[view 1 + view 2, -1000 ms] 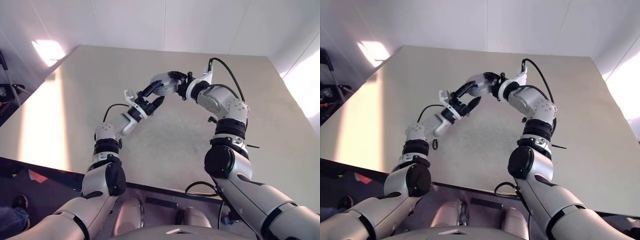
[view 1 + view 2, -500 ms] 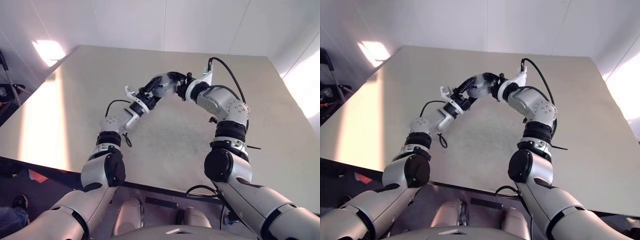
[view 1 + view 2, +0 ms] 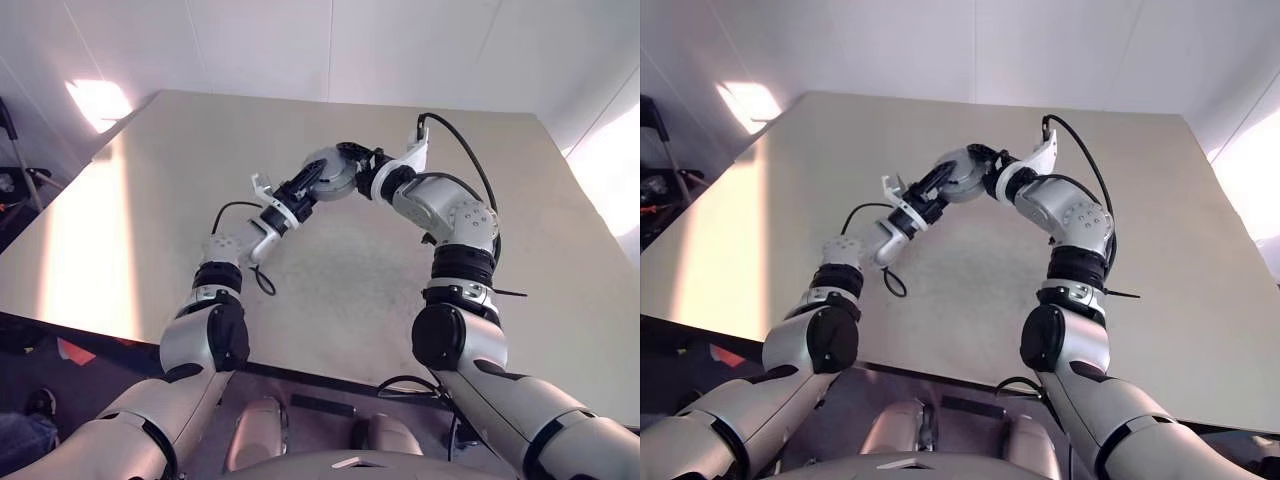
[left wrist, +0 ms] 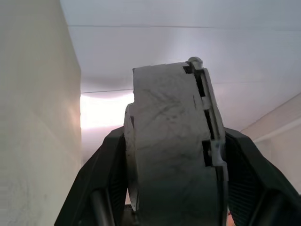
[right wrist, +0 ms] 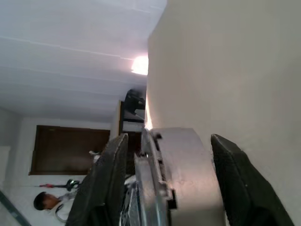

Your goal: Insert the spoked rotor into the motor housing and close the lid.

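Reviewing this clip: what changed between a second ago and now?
The left hand, open and just beside the grey motor assembly a second ago, shifted slightly and closed on it; the left wrist view shows its fingers against both sides. The right hand loosened, a finger now off the assembly's side. The assembly stayed above the table.

My left gripper (image 3: 312, 182) and right gripper (image 3: 352, 166) meet on the round grey housing (image 3: 327, 172), raised above the beige table (image 3: 150, 200), one from each side.
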